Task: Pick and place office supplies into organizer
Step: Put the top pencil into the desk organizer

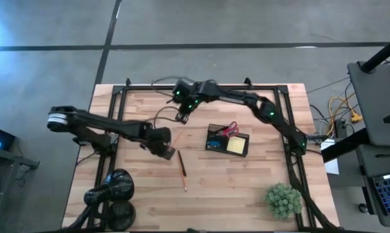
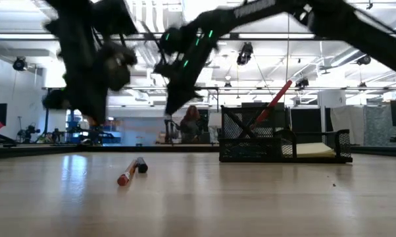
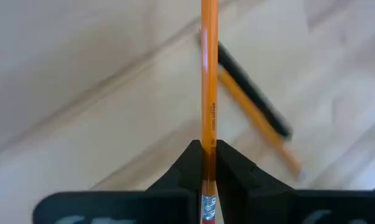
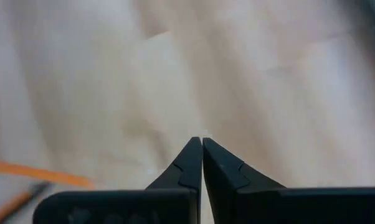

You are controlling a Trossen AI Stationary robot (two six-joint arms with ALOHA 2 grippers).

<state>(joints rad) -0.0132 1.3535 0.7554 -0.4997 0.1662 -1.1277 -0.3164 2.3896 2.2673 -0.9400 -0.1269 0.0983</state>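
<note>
My left gripper is shut on an orange pencil left of the table's middle. Below it, an orange pencil and a dark pen lie side by side flat on the wood. My right gripper hangs shut and empty above the table, farther back. The dark organizer stands right of the middle, with red-handled scissors sticking up out of it, and a blue piece and a yellow note pad inside. My left gripper pinches the orange pencil between its two fingers near the eraser end, just ahead of the metal band. The fingers slant down across the pencil, which sticks out sideways from the fingertips, roughly level. Its far end does not touch the table.
A black round lamp-like object stands at the near left corner and a green spiky plant ball at the near right. A black frame runs around the table's edges. Bare wood lies between the loose pencil and the organizer.
</note>
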